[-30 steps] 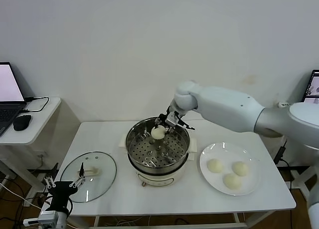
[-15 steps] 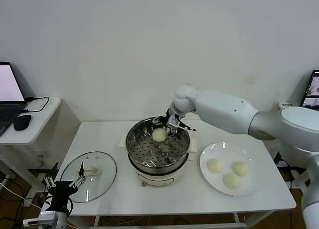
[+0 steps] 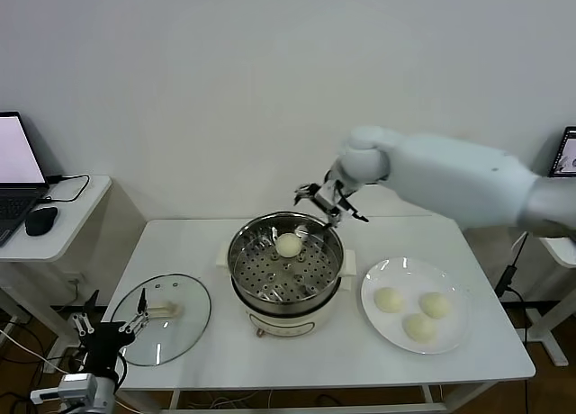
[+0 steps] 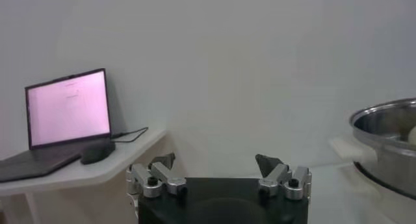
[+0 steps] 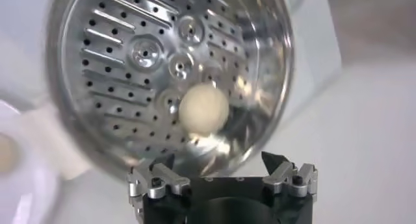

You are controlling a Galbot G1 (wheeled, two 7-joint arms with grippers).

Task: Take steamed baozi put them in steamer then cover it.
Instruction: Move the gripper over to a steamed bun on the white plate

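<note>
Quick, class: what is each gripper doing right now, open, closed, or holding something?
Left gripper: open, empty, low beside the table.
Right gripper: open, empty, above the steamer.

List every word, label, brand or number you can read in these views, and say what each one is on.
No text can be read anywhere.
Laptop screen: a few faint lines near its top, too small and blurred to read.
Second screen at the right edge of the head view: nothing legible.
Steamer, lid, plate: no markings visible.
</note>
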